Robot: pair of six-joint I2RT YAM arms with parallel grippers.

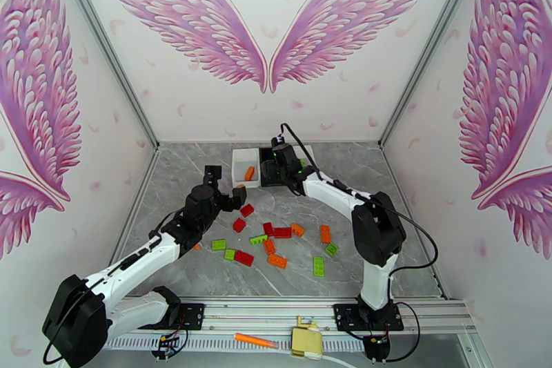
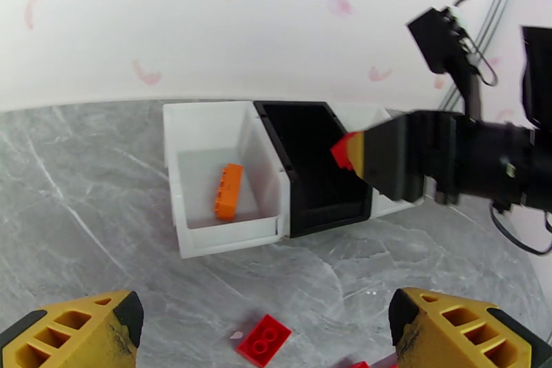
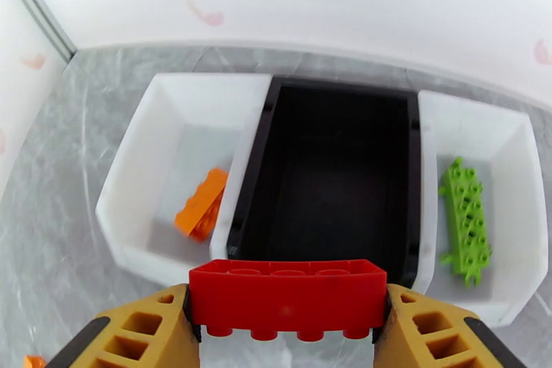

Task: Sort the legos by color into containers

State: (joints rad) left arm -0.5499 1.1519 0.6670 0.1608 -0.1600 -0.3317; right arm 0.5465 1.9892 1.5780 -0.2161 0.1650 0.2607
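Gripping 1 red brick (image 3: 288, 293) at lower centre of frame, right gripper (image 3: 288, 317) over the black bin (image 3: 331, 183), left gripper (image 2: 264, 317) spread wide, empty.

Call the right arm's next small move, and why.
Probably nudge the right gripper forward over the black bin and open. It clamps a red brick near that bin's near rim. The bin looks empty; the left white bin holds an orange brick, the right white bin a green brick.
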